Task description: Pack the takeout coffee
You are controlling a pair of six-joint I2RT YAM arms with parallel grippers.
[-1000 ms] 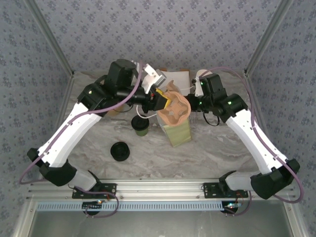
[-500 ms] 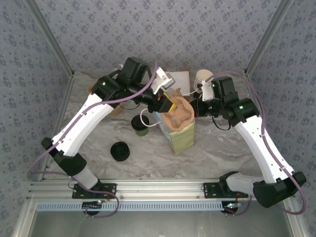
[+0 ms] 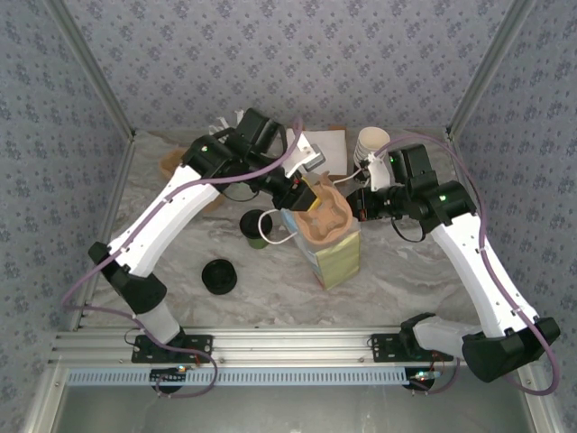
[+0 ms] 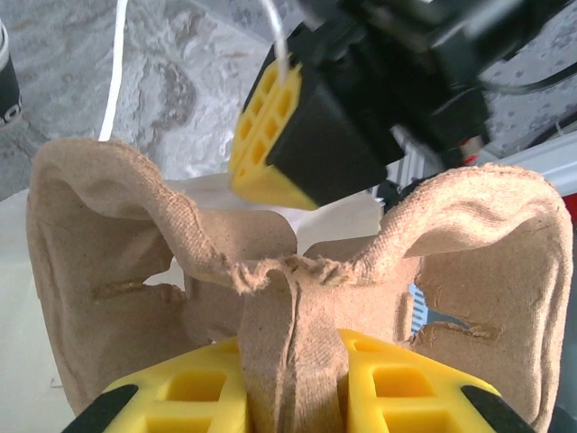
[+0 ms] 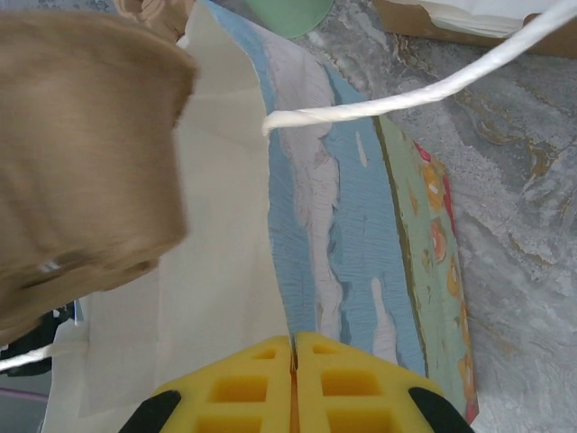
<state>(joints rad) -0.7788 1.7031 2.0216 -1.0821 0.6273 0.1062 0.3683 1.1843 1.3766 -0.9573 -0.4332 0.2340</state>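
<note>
Top external: paper bag [image 3: 335, 257] stands between both sets of jaws, with the pulp cup carrier [image 3: 325, 215] at its mouth.
Left wrist: left gripper [image 4: 293, 383] is clenched on the carrier's middle ridge, and the right gripper [image 4: 270, 135] is just beyond.
Right wrist: jaws are pinched on the bag's rim; the bag print is blue, green and orange.
Takeout coffee [image 3: 257, 230]: stands on the table [image 3: 406, 271], left of the left jaws and outside the bag.
Change: the left gripper has come down.

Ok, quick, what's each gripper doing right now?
Left gripper: closed on the middle ridge of the cardboard cup carrier.
Right gripper: closed, pinching the top edge of the paper bag.
</note>
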